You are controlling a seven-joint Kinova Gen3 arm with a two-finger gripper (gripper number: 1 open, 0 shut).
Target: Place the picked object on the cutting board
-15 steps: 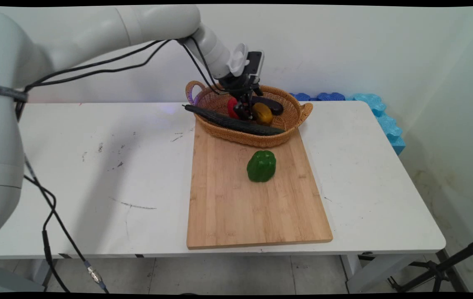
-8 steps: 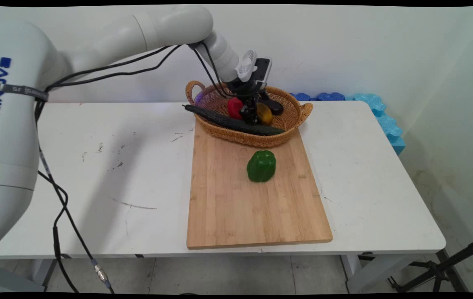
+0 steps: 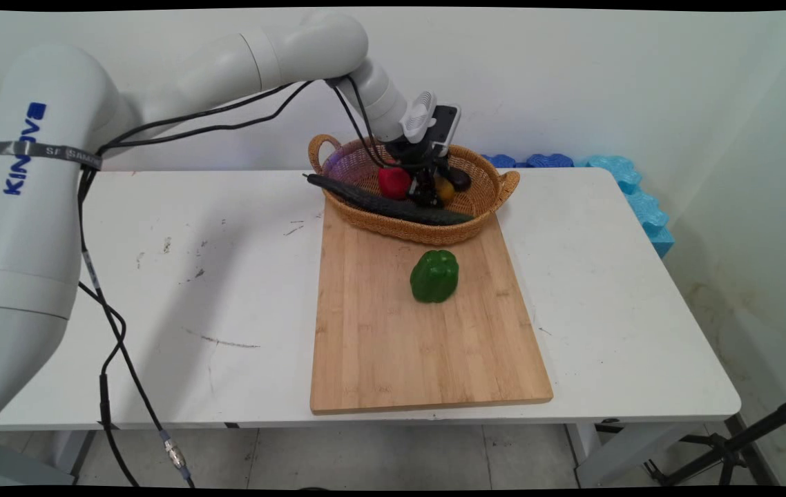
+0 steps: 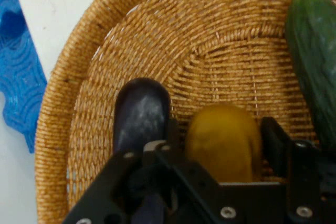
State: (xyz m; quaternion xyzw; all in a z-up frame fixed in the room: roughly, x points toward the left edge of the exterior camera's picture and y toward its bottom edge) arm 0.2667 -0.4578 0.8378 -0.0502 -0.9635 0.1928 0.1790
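Hand view is showing the tool [image 4: 223, 145] with its fingers standing apart around the yellow pepper [image 4: 224, 141] inside the wicker basket [image 4: 84, 82], beside the dark eggplant [image 4: 140, 113]. The pepper is looking smooth, light and probably slippery, so holding across its middle seems best. Compared with a second ago, the tool is sitting lower and further right, uncovering the red pepper [image 3: 394, 182].

White rounded arm [image 3: 41, 207] lettered KINOVA in blue, grey tape band, black cables [image 3: 103, 331]; black screwed linkage, black fingers [image 4: 275, 140].
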